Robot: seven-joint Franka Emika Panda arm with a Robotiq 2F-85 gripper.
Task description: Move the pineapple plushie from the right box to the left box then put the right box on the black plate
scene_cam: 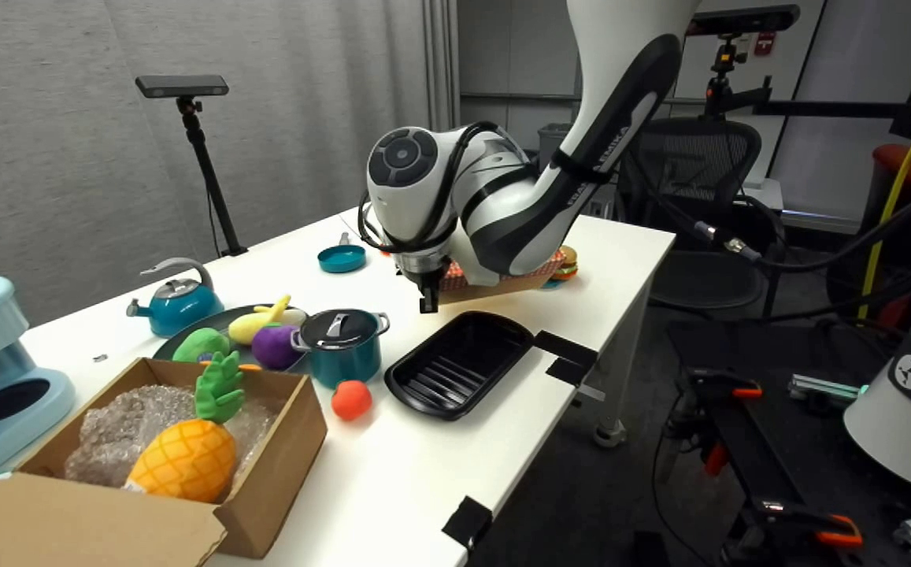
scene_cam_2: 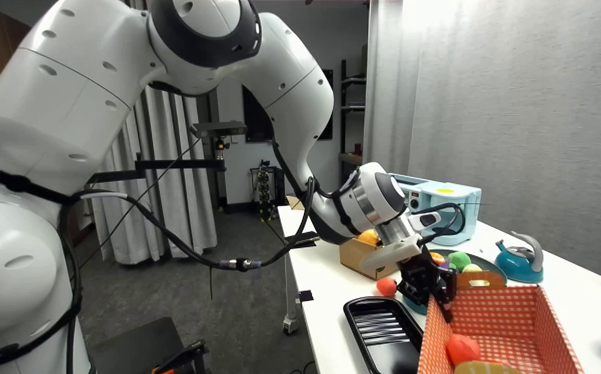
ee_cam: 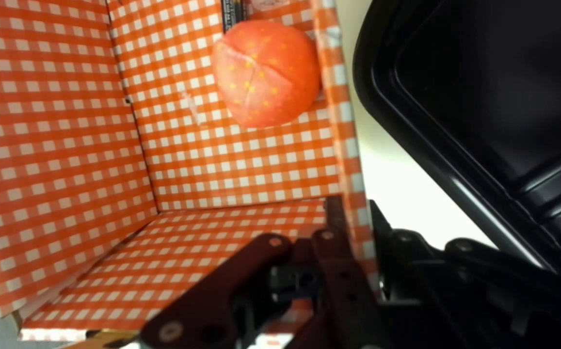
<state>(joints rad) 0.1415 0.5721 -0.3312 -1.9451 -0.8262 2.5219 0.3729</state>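
The pineapple plushie (scene_cam: 187, 461) lies in the left box (scene_cam: 286, 465), the brown cardboard one, on crinkled plastic; its orange body also shows in an exterior view. The right box (scene_cam_2: 508, 317), lined in orange-and-white check, stands beside the black plate (scene_cam_2: 388, 332). In the wrist view my gripper (ee_cam: 358, 218) is shut on this box's side wall, one finger inside and one outside. The box (scene_cam: 475, 295) is partly hidden behind the arm in an exterior view; whether it touches the table, I cannot tell. A red soft toy (ee_cam: 265, 72) rests inside it. The plate holds nothing.
A teal pot (scene_cam: 345, 346), a red ball-like toy (scene_cam: 351, 400) and a dish of toy vegetables (scene_cam: 274, 346) sit between the cardboard box and the plate. Behind them are a teal kettle (scene_cam: 181, 299) and a small teal pan (scene_cam: 342, 257). A toy burger (scene_cam: 567, 264) is near the table's end.
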